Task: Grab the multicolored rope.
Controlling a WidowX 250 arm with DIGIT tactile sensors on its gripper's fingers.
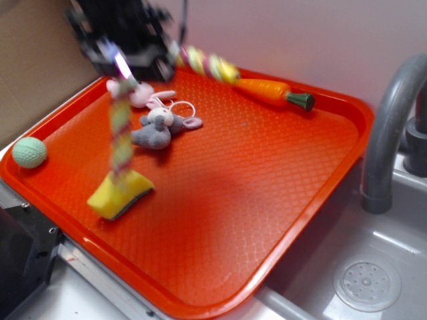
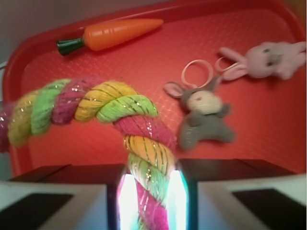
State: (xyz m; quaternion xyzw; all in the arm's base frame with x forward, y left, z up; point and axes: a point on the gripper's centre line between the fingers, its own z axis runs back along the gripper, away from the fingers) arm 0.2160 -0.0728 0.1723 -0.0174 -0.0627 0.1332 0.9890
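The multicolored rope is a thick twist of yellow, light green and magenta strands. In the wrist view it runs up between my two fingers and bends left over the red tray. My gripper is shut on it. In the exterior view my gripper is raised above the tray's far left corner. One part of the rope hangs down, blurred, toward a yellow sponge on the tray. The other part sticks out to the right toward the carrot.
An orange toy carrot lies at the tray's far edge. A grey plush mouse and a pink plush bunny lie under the gripper. A green ball sits at the left rim. A sink and grey faucet are on the right.
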